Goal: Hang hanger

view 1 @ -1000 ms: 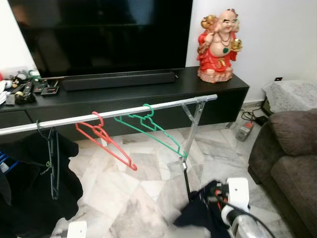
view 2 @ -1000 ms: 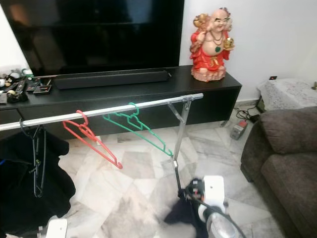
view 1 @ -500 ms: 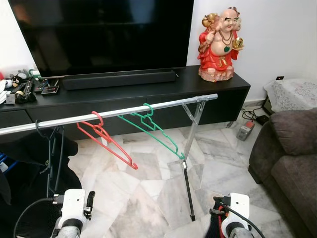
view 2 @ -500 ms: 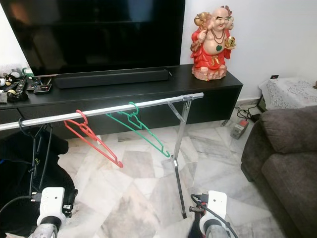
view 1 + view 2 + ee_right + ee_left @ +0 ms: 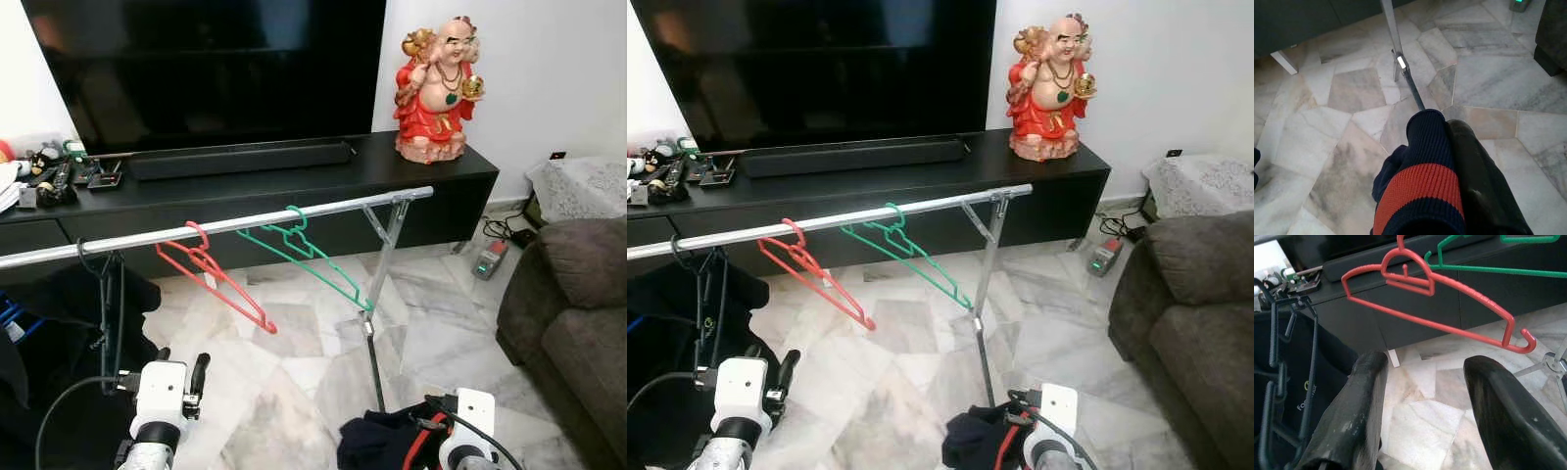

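Rail (image 5: 245,221): one red hanger (image 5: 211,277), one green hanger (image 5: 306,253), one dark hanger (image 5: 105,313) beside black clothing. Left gripper (image 5: 1422,396) apart, empty, below red hanger. Right gripper (image 5: 1459,196) clamped on navy-and-red knit garment (image 5: 1422,188); stripe visible from wrist.

Red-robed laughing figurine (image 5: 435,85) standing on long black TV cabinet (image 5: 294,186); grey-brown fabric sofa (image 5: 573,323) well to that cabinet's right.

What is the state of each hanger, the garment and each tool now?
Red plastic hanger: hung on the silver metal rail, empty.
Green plastic hanger: hung on the rail, empty.
Dark hanger: hung, beside black clothing.
Navy garment with red stripe: held low.
Left tool: open.
Right tool: shut on garment.
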Available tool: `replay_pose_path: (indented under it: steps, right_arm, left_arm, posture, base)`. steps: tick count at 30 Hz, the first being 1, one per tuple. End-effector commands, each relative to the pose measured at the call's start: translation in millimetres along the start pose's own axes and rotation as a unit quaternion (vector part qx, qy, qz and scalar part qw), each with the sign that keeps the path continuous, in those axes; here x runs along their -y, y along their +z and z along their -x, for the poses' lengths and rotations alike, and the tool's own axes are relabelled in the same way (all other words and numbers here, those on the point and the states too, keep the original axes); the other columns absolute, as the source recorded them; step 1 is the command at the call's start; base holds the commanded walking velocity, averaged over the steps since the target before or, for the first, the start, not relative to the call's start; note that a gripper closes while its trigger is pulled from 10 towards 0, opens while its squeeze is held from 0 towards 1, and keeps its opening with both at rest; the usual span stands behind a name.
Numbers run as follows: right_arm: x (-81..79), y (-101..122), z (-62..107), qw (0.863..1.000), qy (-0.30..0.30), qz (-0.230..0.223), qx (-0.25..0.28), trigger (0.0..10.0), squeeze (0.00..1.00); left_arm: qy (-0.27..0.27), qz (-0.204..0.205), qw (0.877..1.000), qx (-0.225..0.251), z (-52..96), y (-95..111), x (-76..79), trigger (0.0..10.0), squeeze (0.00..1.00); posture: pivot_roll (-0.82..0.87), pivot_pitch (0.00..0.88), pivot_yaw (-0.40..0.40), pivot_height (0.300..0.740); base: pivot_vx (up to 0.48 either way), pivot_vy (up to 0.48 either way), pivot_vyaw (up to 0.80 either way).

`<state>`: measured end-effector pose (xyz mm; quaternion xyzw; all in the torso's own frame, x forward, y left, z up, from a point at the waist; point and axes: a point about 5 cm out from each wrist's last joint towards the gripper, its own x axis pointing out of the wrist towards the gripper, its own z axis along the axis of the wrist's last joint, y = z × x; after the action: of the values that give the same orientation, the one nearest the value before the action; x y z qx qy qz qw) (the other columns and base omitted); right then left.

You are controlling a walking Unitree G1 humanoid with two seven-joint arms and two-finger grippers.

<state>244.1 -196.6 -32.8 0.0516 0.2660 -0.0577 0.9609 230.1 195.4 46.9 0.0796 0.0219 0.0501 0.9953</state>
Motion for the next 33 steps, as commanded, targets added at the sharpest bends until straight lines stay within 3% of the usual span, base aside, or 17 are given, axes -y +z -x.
replay_pose_path:
  steps: [1,15,27,33]
  right_arm:
    - [-3.9,4.7,-2.4,1.0,0.008,-0.001,0.011,10.0,0.0]
    - [2.4,2.7,-3.2,1.0,-0.003,-0.001,0.009,10.0,0.0]
    - [4.9,4.6,-4.2,1.0,-0.009,0.008,0.013,10.0,0.0]
    - [6.0,14.6,-4.7,0.999,-0.01,0.01,0.049,10.0,0.0]
  left_arm:
    - [0.003,-0.005,1.0,-0.014,2.8,-2.1,-3.3,10.0,0.0]
    - [0.009,0.0,1.0,-0.012,0.0,9.5,-2.9,10.0,0.0]
    - [-0.007,0.008,1.0,-0.008,-1.0,17.0,4.0,10.0,0.0]
    - [-0.006,0.002,1.0,-0.013,-2.2,17.6,3.4,10.0,0.0]
  posture:
    - [-0.01,0.0,0.056,0.74]
    - [-0.01,0.005,0.052,0.74]
    - [0.0,0.026,0.052,0.74]
    - [0.0,0.032,0.052,0.74]
  base:
    - [0.0,0.48,0.0]
    - [0.0,0.48,0.0]
    - [0.0,0.0,0.0]
    - [0.0,-0.19,0.75]
